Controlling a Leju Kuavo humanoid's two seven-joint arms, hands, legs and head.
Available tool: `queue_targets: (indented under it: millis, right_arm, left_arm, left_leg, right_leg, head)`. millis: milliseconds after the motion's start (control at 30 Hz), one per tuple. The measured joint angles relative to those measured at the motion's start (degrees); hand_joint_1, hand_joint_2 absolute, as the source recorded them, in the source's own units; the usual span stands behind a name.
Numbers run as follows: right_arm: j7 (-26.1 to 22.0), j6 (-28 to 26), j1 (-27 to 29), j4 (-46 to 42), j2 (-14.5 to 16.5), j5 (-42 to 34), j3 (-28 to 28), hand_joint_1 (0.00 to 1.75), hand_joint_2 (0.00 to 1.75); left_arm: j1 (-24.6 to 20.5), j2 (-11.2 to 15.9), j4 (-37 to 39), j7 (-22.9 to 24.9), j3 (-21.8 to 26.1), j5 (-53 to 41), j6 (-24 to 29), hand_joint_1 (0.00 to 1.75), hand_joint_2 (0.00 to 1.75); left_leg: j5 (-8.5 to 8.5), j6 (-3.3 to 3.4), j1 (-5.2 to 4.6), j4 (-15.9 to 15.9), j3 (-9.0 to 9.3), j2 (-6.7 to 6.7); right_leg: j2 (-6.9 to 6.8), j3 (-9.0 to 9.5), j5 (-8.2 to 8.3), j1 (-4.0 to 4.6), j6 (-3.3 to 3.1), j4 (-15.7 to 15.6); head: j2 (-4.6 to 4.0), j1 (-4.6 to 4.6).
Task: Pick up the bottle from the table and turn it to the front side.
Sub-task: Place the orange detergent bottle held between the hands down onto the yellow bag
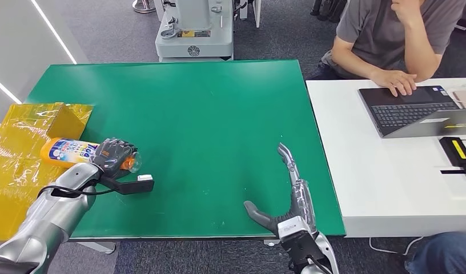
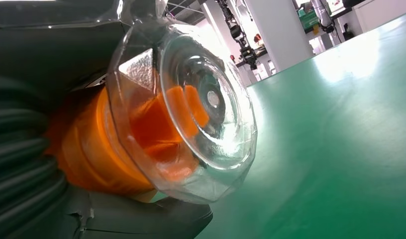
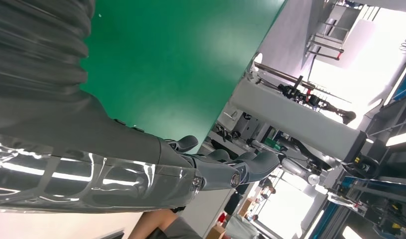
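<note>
The bottle (image 1: 76, 153) lies on its side at the left of the head view, at the left edge of the green counter (image 1: 208, 125), its base end over the yellow sheet (image 1: 19, 148). Its label is white and blue on a yellow-orange body. The left hand (image 1: 113, 155) is clamped around its neck end, fingers wrapped over the top. In the left wrist view the clear cap (image 2: 191, 109) with orange inside fills the centre, close to the counter surface.

The right hand (image 1: 288, 188) is at the lower centre-right of the head view, empty, fingers stretched straight and thumb spread aside.

At upper right a person (image 1: 390, 34) sits at a white counter (image 1: 379, 171) with a hand on a laptop (image 1: 413, 111).
</note>
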Motion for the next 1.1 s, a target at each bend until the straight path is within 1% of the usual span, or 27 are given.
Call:
queue_targets:
  millis: [1100]
  right_arm:
    - [0.00,0.00,0.00,0.00,0.00,0.00,0.00,0.00,1.75]
  left_arm:
    - [-0.01,0.00,0.00,-0.01,0.00,0.00,0.00,1.75,1.75]
  left_leg:
    - [0.00,0.00,0.00,0.00,0.00,0.00]
  right_leg:
    - [0.00,0.00,0.00,0.00,0.00,0.01]
  head:
    - [0.00,0.00]
